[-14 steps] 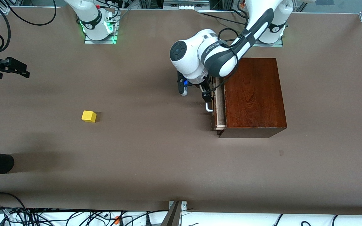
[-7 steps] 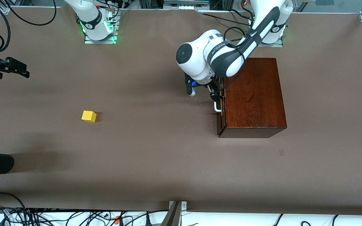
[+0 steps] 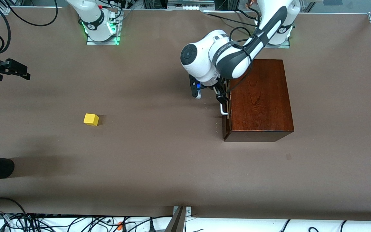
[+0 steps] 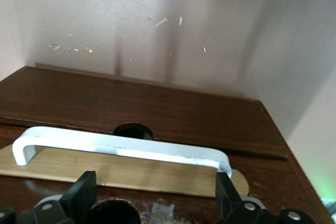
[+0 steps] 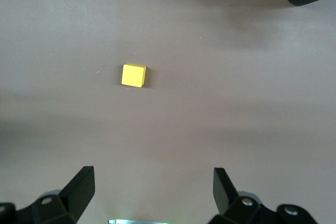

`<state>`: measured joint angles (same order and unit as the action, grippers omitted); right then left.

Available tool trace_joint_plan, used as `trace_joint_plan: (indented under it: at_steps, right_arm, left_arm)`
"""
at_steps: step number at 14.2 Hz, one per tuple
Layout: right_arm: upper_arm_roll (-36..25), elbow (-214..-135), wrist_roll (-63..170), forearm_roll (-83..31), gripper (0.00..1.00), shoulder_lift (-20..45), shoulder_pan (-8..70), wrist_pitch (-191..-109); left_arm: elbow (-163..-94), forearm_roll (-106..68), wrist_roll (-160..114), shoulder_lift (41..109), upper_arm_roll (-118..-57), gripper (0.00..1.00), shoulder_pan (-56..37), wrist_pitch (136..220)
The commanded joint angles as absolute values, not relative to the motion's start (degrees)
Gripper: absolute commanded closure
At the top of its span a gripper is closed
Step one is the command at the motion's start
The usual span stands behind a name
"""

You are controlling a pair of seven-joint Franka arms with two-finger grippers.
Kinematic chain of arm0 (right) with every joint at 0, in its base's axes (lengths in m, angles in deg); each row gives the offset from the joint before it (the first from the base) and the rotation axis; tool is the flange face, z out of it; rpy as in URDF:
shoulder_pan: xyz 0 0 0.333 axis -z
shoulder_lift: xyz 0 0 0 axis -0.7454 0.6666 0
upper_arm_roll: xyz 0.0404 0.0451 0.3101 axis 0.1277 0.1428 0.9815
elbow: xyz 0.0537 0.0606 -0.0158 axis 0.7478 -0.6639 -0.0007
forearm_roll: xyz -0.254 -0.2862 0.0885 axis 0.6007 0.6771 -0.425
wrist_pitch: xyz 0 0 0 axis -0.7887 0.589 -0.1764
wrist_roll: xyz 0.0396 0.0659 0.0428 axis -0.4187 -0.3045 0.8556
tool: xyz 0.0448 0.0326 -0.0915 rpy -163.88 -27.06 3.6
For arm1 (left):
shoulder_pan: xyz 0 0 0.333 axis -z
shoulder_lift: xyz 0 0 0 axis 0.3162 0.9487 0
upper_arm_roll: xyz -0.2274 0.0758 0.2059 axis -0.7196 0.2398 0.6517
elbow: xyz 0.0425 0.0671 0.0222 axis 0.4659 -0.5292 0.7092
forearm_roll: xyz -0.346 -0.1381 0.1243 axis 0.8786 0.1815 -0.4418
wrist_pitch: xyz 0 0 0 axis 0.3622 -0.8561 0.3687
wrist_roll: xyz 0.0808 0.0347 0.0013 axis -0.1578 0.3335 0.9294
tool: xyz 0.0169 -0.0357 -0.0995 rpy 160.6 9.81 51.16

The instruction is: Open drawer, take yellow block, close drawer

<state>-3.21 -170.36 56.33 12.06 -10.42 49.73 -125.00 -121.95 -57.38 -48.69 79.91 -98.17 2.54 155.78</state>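
Closing looks complete: drawer (image 3: 226, 109) flush; left pincer (image 4: 152, 203) released at handle (image 4: 121, 148), should withdraw straight. Right pincer (image 5: 152, 192) released, waiting above block (image 5: 133, 75).

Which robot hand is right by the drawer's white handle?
The left gripper, at the white handle of the shut drawer. The right gripper waits over bare table, open.

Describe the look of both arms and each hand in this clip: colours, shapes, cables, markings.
Both arms have glossy white rounded shells; the left arm has dark grey joint bands, small lettering, a round dark end cap and a black cable along it. Green lights glow at both bases. The left hand and right hand carry black wedge-shaped fingers.
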Motion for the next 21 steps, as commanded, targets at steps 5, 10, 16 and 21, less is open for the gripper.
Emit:
trace_joint_plan:
  at_steps: [5,10,16,21]
  right_arm:
    - [-2.76,-169.85,56.79,11.10,0.00,-10.34,50.66,-124.17]
    - [-2.76,-169.85,56.79,11.10,0.00,-10.26,50.74,-124.26]
    - [-2.76,-169.85,56.79,11.10,0.00,-10.26,50.74,-124.26]
    - [-2.94,-169.85,56.88,11.10,0.00,-10.26,50.83,-124.26]
  left_arm:
    - [-110.53,-53.46,-27.92,78.78,-98.23,0.00,5.21,152.78]
    - [-97.26,-52.05,-15.69,77.46,-98.32,0.00,4.68,141.88]
    - [-94.59,-40.56,-7.50,71.67,-98.05,0.00,-8.03,137.12]
    - [-101.16,-31.33,-6.18,62.81,-90.18,0.00,-13.25,137.03]
